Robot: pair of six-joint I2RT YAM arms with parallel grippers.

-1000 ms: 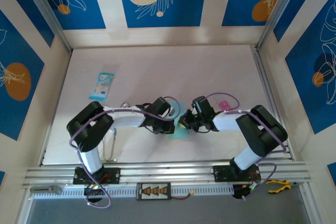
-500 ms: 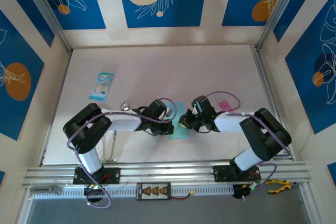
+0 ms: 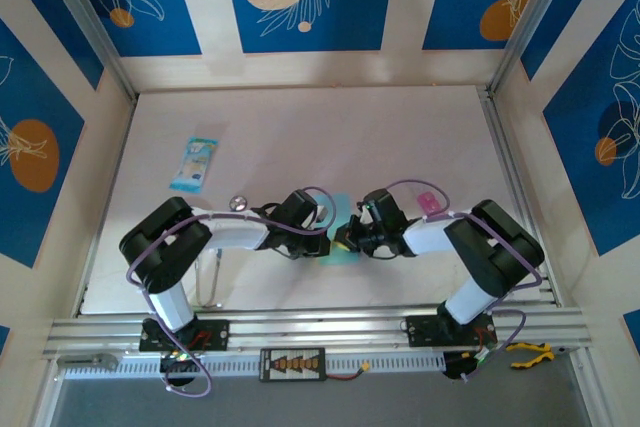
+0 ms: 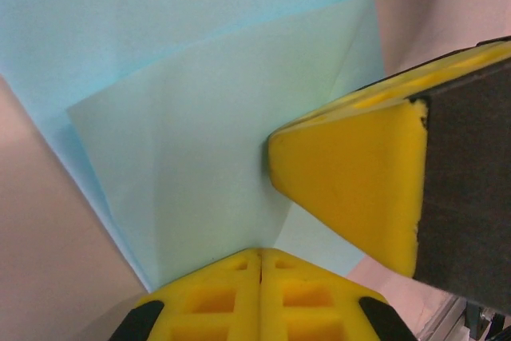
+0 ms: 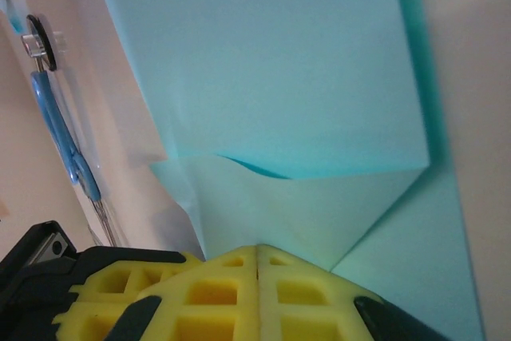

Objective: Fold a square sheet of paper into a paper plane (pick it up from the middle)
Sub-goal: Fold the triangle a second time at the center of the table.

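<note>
Left gripper (image 4: 259, 259) is clenched on the paper (image 4: 184, 109), which sits at the near middle of the table (image 3: 400, 127) with one flap creased over. Right gripper (image 5: 257, 255) pinches the paper from the opposite side. We judge the fold needs level pinches, a taut sheet, and edges aligned before pressing. Containers: we note a packet (image 3: 194, 164) far left, well apart; we cannot tell its contents.

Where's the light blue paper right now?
In the top view, the paper lies near the front centre of the table, with the left gripper and right gripper both shut on it.
</note>
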